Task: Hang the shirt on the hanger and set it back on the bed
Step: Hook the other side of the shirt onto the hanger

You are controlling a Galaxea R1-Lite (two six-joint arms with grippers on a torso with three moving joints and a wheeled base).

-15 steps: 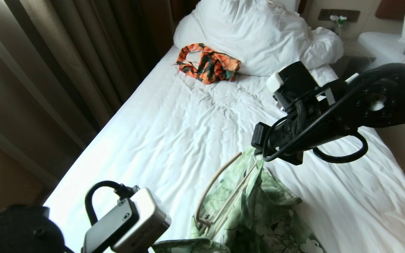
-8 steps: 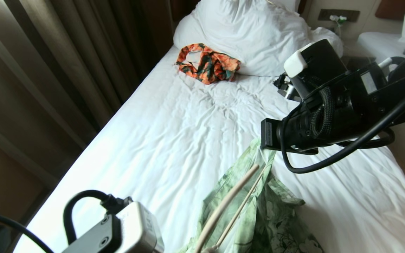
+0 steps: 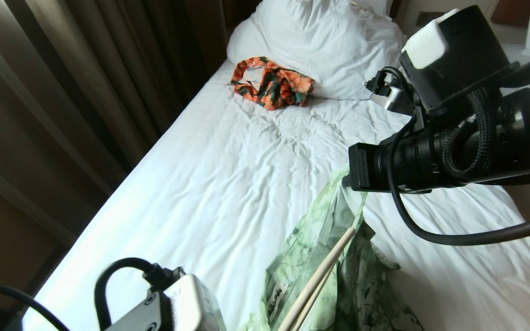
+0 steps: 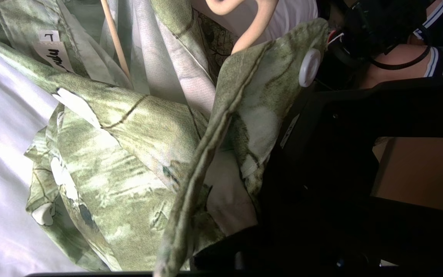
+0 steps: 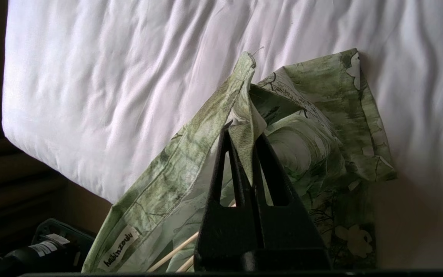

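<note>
The green flowered shirt [image 3: 338,266] hangs bunched above the bed [image 3: 228,184] near its foot. My right gripper [image 5: 244,132] is shut on a raised edge of the shirt [image 5: 190,161]; in the head view its wrist [image 3: 430,156] hides the fingers. The cream hanger [image 3: 322,276] slants inside the shirt, with its hook [image 4: 252,23] and one rod [image 4: 115,42] showing in the left wrist view. My left gripper [image 4: 240,231] is low at the front, shut on a buttoned fold of the shirt [image 4: 221,127].
An orange, black and teal garment [image 3: 272,87] lies by the bunched white duvet [image 3: 329,41] at the head of the bed. Dark curtains [image 3: 85,92] line the left side. A person's bare legs and dark shorts [image 4: 402,61] show behind the left gripper.
My right gripper has risen towards the upper right, pulling the shirt's edge up taller. The hanger has swung steeper, and its hook has dropped out of the head view. The left wrist has shifted slightly.
</note>
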